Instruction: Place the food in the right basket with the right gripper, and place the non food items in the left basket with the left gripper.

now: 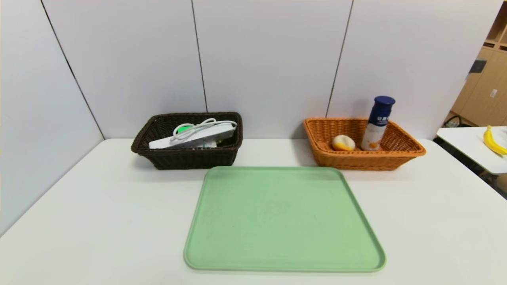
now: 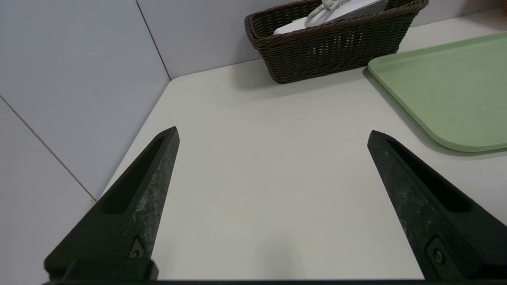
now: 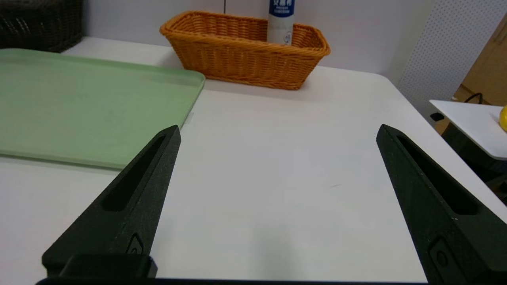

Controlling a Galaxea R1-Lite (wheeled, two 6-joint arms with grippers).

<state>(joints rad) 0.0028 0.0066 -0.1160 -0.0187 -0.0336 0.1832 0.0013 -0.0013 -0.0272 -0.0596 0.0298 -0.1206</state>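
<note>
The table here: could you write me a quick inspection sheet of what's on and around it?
Surface: white table, green tray bare at centre.
Job's things: dark basket holds a white power strip; orange basket holds a bun and an upright bottle.
Clutter: nothing seen.
Grippers: left end effector open over the table's left side; right end effector open over its right side.
Cables: the strip's coiled cord.
Surroundings: grey wall panels; side table with a banana.
</note>
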